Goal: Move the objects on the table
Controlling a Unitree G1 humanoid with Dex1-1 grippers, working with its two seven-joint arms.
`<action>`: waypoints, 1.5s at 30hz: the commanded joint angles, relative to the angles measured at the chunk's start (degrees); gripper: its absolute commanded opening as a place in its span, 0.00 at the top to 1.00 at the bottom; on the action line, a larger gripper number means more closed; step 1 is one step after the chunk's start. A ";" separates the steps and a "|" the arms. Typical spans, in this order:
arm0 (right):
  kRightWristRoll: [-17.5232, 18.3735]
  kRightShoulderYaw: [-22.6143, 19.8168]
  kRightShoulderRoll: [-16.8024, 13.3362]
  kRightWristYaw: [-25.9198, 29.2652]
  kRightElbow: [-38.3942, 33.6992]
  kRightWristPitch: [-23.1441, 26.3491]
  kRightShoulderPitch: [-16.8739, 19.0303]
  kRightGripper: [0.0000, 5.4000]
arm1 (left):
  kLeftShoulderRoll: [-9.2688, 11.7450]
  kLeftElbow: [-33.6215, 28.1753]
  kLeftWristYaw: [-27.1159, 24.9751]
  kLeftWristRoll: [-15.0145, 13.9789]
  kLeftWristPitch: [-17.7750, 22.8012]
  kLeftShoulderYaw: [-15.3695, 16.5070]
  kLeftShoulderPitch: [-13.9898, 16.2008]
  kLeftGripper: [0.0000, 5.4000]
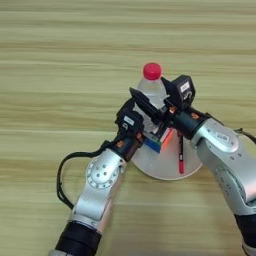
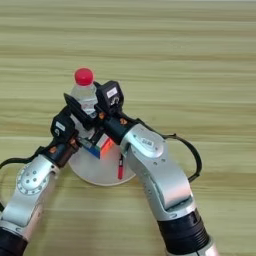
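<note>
1. Your right gripper [image 1: 152, 102] stands spread wide around the clear plastic bottle [image 1: 151, 89], one black finger slanting across the near-left side of the bottle's body and the other at its right side; whether the fingers press the plastic cannot be told.
2. The bottle stands upright between those fingers, its red cap [image 1: 152, 71] just beyond and above them.
3. Your left gripper [image 1: 134, 127] sits just below-left of the right gripper, at the bottle's base; its fingers are hidden by its own wrist block and the right finger, so you cannot tell how they stand.
4. The puzzle cube [image 1: 161, 139] lies immediately right of your left gripper and directly beneath the right wrist, showing blue, white and orange-red faces.
5. Cube and bottle both rest on a round white plate [image 1: 167, 167], which extends toward you from both grippers.
6. A thin red pen-like stick [image 1: 180, 155] lies on the plate, just under your right forearm.
7. The plate sits on the wooden table [image 1: 60, 75].
</note>
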 commanded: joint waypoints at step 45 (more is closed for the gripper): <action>-1.06 -1.13 -1.13 2.01 0.38 -2.40 -0.01 0.00 | -0.42 0.58 1.39 0.79 -0.46 0.51 -1.15 0.42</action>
